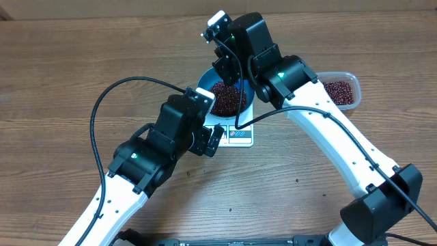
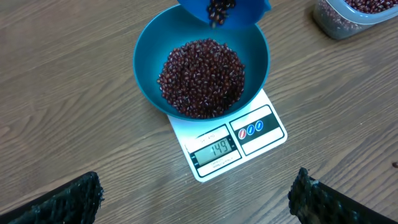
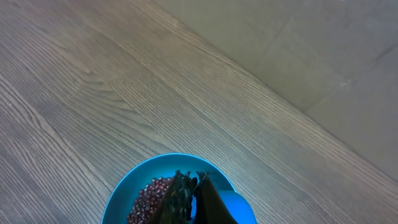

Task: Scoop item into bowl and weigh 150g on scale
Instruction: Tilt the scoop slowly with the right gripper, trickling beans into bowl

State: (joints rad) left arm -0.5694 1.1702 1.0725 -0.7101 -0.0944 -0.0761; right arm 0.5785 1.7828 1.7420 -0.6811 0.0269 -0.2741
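The blue bowl (image 2: 149,56) stands on the white scale (image 2: 264,134) and holds a heap of dark red-brown beans (image 2: 202,78). The scale's display reads 149. My right gripper (image 1: 227,68) is shut on a small blue scoop (image 2: 224,11), tilted over the bowl's far side with a few beans dropping from its lip. In the right wrist view the shut fingertips (image 3: 186,180) sit over the bowl (image 3: 124,193) with the scoop (image 3: 239,208) beside them. My left gripper (image 2: 196,186) hangs open and empty just in front of the scale (image 1: 239,135).
A clear plastic tub (image 1: 341,90) with more beans stands to the right of the bowl, behind the right arm. A black cable loops over the table at the left. Bare wood surrounds the scale, and the table's far edge runs close behind the bowl.
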